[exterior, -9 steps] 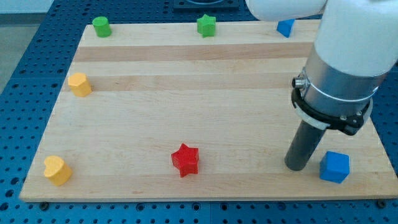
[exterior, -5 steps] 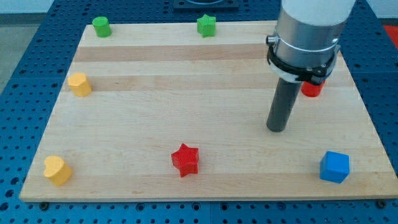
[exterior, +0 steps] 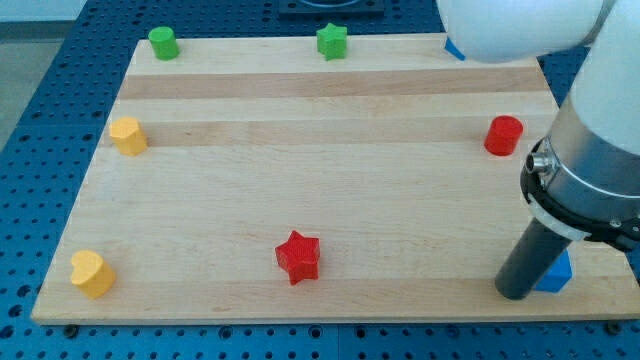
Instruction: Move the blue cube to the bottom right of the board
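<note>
The blue cube [exterior: 558, 273] sits at the board's bottom right corner, mostly hidden behind my rod. My tip [exterior: 517, 291] rests on the wooden board [exterior: 330, 190] just to the left of the cube, touching or nearly touching its left side. The arm's white and grey body fills the view's right side above it.
A red cylinder [exterior: 503, 135] stands at the right. A red star [exterior: 298, 256] lies at bottom centre. Yellow blocks sit at the left [exterior: 127, 135] and bottom left [exterior: 91, 273]. A green cylinder [exterior: 162, 42], a green star [exterior: 332, 41] and a second blue block [exterior: 452, 47] line the top edge.
My tip first moved up and left away from the blue cube toward the red cylinder, then swung back down to the cube's left side. The cube stays near the bottom right corner.
</note>
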